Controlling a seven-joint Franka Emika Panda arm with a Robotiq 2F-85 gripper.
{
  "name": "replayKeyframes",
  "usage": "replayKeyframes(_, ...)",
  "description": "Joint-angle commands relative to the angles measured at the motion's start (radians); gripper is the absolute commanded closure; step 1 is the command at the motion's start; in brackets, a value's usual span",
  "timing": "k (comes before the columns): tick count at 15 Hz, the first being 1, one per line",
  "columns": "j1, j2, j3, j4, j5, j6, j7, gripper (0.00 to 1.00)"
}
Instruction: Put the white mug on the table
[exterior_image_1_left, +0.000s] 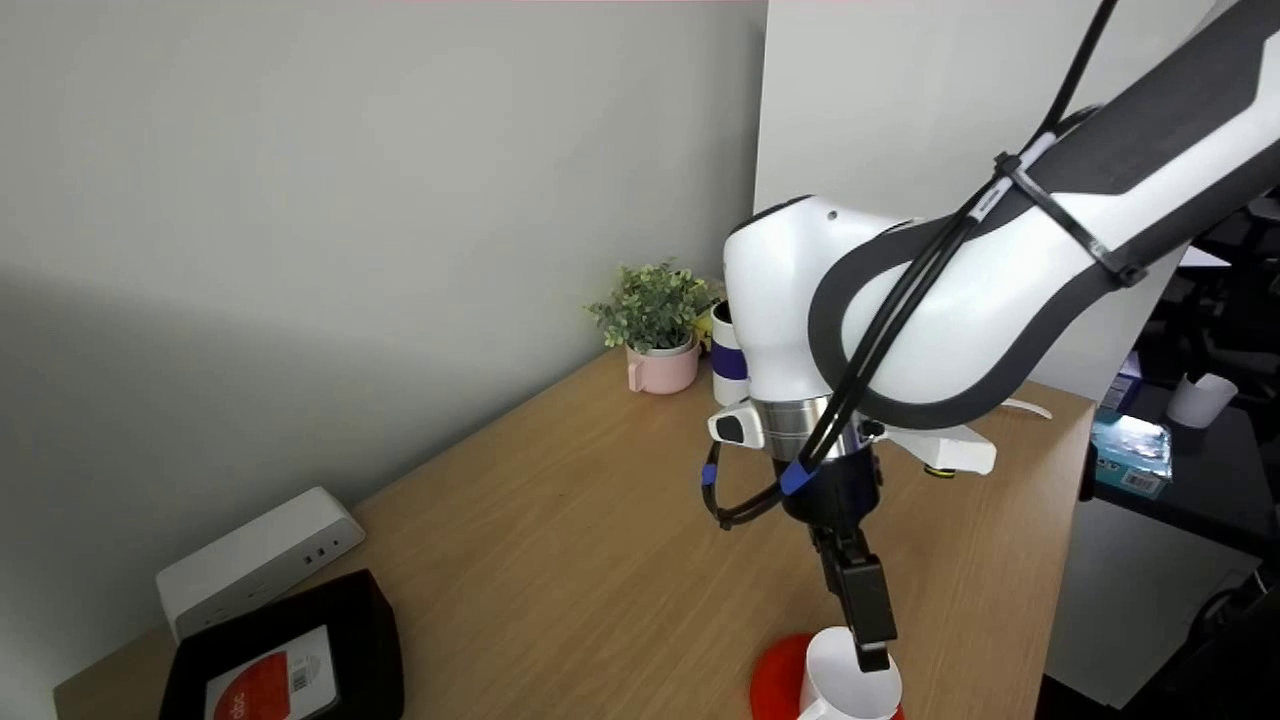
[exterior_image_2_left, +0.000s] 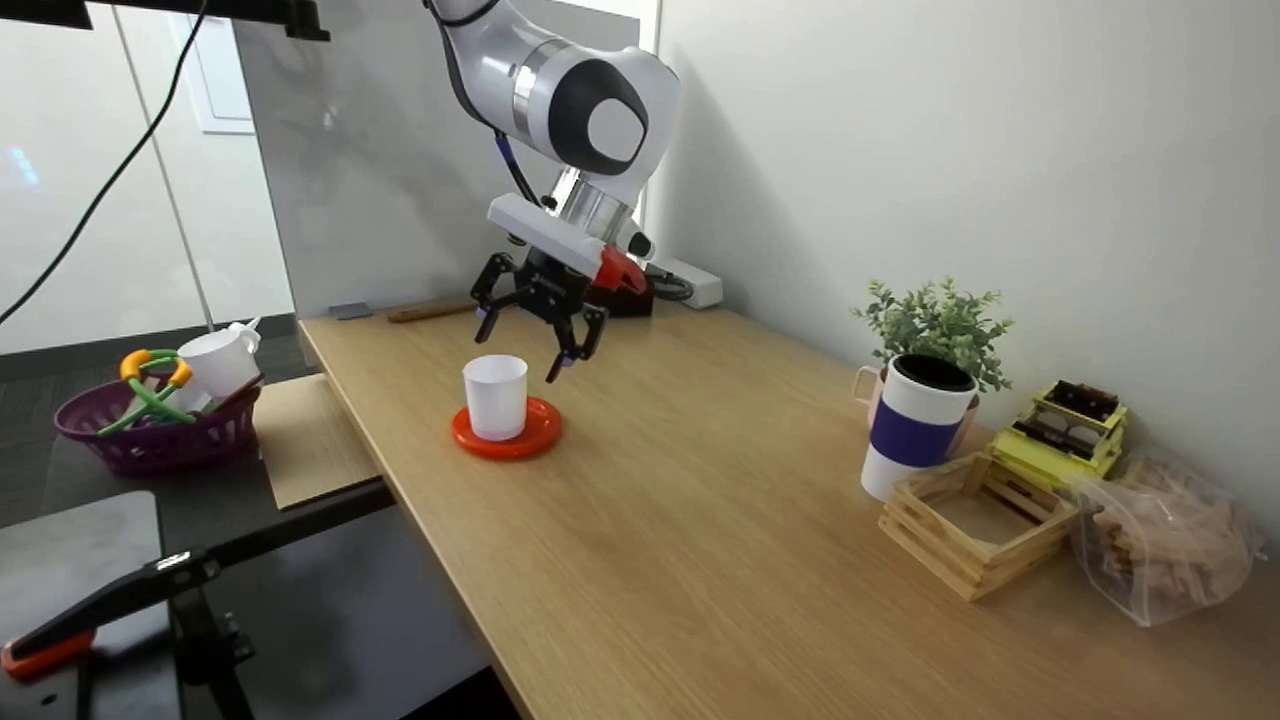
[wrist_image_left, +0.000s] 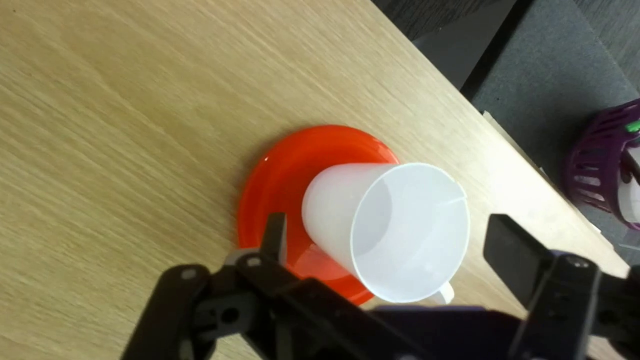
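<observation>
Nearest the lens in the wrist view is my gripper (wrist_image_left: 390, 240), released, its dark fingers spread wide at nine and three o'clock around the white mug (wrist_image_left: 387, 232), with a gap showing on either side. From up here the mug's handle juts out at five o'clock.

Taking the mug as the hub of my dial, I go left to right in an exterior view. At nine o'clock, beyond the edge of the light-brown table (exterior_image_2_left: 680, 560), sits a purple basket (exterior_image_2_left: 165, 450) with a green-and-orange thing (exterior_image_2_left: 150, 399) in it. A long brown stick (exterior_image_2_left: 430, 311) lies at eleven, toward the far end of the table. At the hub, the white mug stands upright on a red plate (exterior_image_2_left: 545, 430), and the plate rests on the table near its nine-o'clock edge. My gripper hangs at one o'clock, tilted, near the mug. Well apart at two o'clock lies a white oblong box (exterior_image_2_left: 692, 283).

Around three o'clock comes a white cup (exterior_image_2_left: 912, 440) with a dark blue band and black top, just in front of a leafy green plant (exterior_image_2_left: 935, 320) in a pink mug (exterior_image_1_left: 665, 372). Slightly past three sits a slatted wooden crate (exterior_image_2_left: 1015, 560), then a yellow holder (exterior_image_2_left: 1040, 460) just behind it, and a clear plastic bag (exterior_image_2_left: 1140, 595) beside the crate, filled with pinkish-brown pieces (exterior_image_2_left: 1160, 530) too blurred for me to name.
</observation>
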Motion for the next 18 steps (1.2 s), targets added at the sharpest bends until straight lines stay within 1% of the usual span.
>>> replayKeyframes(1,-0.006,0.059,0.003,0.060,-0.035,-0.001,0.049,0.00)
replayKeyframes(8,0.015,0.108,-0.007,0.115,-0.096,-0.024,0.162,0.00)
replayKeyframes(9,-0.004,0.096,0.008,0.090,-0.084,-0.004,0.136,0.00)
replayKeyframes(18,0.003,0.109,0.002,0.097,-0.088,-0.007,0.165,0.00)
